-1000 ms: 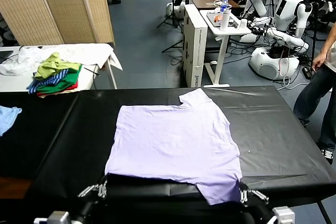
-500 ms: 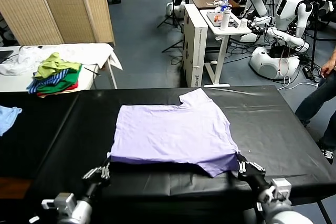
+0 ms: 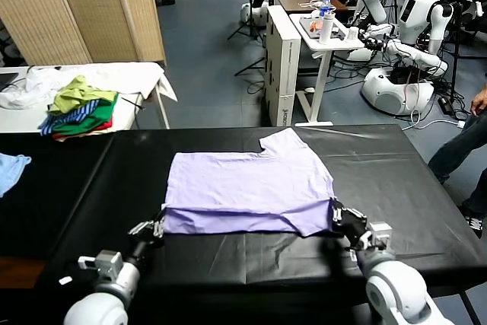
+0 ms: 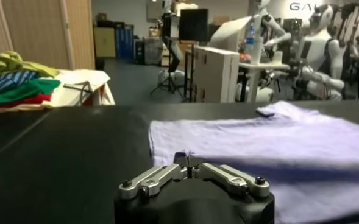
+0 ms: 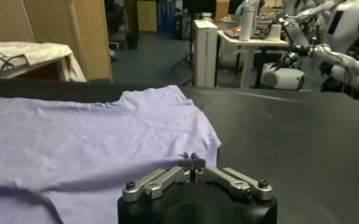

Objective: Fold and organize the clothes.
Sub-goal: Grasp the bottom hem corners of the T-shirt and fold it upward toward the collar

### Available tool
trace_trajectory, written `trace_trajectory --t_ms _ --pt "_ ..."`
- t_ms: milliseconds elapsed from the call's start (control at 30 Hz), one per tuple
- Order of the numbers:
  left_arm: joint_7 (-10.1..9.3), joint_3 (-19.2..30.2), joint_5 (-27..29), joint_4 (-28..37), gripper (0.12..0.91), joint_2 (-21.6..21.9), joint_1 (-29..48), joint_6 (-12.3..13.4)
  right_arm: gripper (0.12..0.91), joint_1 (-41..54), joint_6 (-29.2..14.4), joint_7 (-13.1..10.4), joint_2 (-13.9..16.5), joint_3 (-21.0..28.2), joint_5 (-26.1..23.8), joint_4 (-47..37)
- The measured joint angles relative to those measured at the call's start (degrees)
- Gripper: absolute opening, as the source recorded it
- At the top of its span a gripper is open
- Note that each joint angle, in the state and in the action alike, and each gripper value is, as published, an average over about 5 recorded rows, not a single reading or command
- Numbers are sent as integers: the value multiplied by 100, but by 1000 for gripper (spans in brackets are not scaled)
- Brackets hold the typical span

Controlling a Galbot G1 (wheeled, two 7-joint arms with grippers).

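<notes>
**Near side edge carried up over the shirt: first fold under way**

One pale lavender T-shirt (image 3: 251, 192) lies flat on the black table (image 3: 396, 180), near its centre. My left gripper (image 3: 158, 226) sits at the shirt's 7 o'clock corner and my right gripper (image 3: 337, 214) at its 5 o'clock corner. Both wrist views show the jaws pressed together with a pinch of lavender fabric between the tips, so each is clamped on the near side edge. The edge lies doubled over the body of the shirt, a shadowed crease running between my two grippers; one sleeve projects toward 12 o'clock.

Step in hand, as I judge it: the first lengthwise fold, near edge drawn toward the far edge. The next move calls for both grippers to let go of the edge where they are.

Count: one lavender shirt; two grippers; one heap of green, striped and red garments (image 3: 76, 112) on the white side table (image 3: 137, 78) at 10 o'clock; one light blue garment (image 3: 11, 169) at 9 o'clock.
</notes>
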State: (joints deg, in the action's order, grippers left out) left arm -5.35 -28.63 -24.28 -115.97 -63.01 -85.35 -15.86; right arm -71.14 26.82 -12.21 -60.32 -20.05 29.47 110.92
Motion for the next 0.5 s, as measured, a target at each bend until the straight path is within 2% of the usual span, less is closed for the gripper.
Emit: trace_trajectory --t_ms 167,233,367,433,500 --pt "2 24 -20 214 147 73 137 3 146 49 4 29 -15 39 -5 -66" --pt "3 31 -24 264 147 83 166 -1 194 37 24 78 -19 30 -5 -55" --pt "8 38 -5 303 147 82 187 -84 411 -58 85 204 3 -43 -7 57" --pt "13 34 8 300 172 67 179 -118 543 -125 116 244 30 -90 -8 144" --pt "12 20 14 279 254 42 161 -124 676 -209 154 276 77 -147 -7 254"
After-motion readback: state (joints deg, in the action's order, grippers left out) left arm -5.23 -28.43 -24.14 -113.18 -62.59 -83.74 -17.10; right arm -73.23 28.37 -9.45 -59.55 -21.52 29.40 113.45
